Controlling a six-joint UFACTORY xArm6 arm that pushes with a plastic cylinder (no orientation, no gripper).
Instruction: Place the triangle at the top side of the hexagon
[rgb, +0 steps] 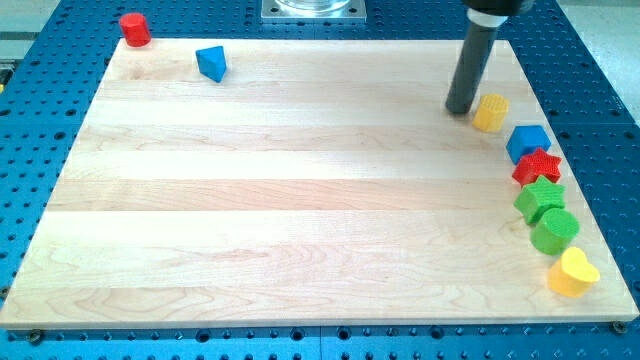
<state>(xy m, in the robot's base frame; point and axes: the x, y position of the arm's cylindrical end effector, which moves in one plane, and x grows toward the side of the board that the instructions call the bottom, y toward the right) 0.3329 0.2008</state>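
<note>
Wooden tabletop (300, 200) carries our blocks. We see my tip (461, 109) just left of the yellow hexagon (490, 112); the blue triangle (211, 63) lies far left. No jaws exist.

Bright, even overhead lighting; focus sharp throughout
Soft short shadows are cast beside the blocks; faint glare is seen on the wooden board (300, 200)
</note>
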